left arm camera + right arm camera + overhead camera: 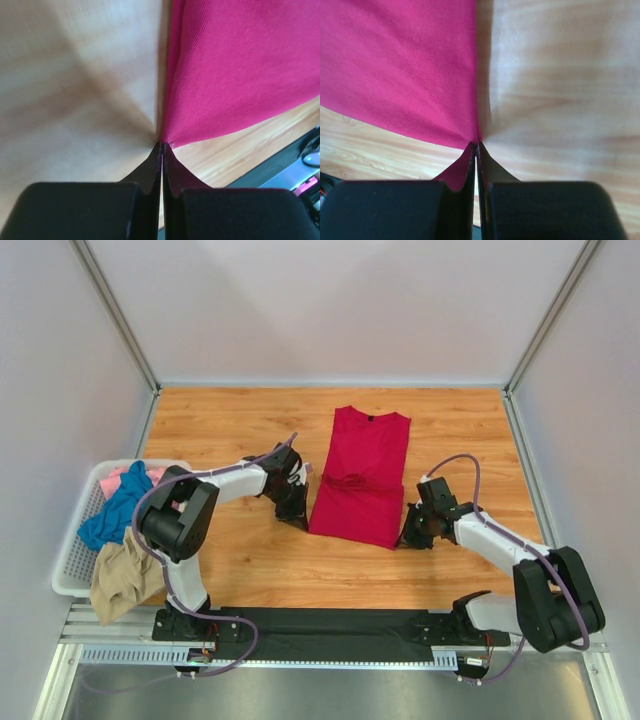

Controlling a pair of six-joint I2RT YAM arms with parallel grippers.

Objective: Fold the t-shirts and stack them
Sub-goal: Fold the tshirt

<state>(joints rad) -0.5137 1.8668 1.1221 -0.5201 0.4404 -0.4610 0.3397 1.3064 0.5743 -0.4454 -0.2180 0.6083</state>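
The crimson red t-shirt [360, 475] lies on the wooden table as a long strip with its sides folded in and its neck label [370, 417] at the far end. My left gripper [300, 520] is shut on the shirt's near left corner. In the left wrist view the gripper [162, 146] pinches the red cloth [240, 65] at its tip. My right gripper [407, 538] is shut on the near right corner. The right wrist view shows this gripper [477, 145] pinching the red cloth [400, 65]. Teal [115, 515], pink [113, 480] and tan [125, 580] tees lie in the basket.
A white lattice basket [68, 565] stands at the table's left edge, with the tan tee hanging over its near rim. Grey walls enclose the table on three sides. A black strip [330, 625] runs between the arm bases at the near edge.
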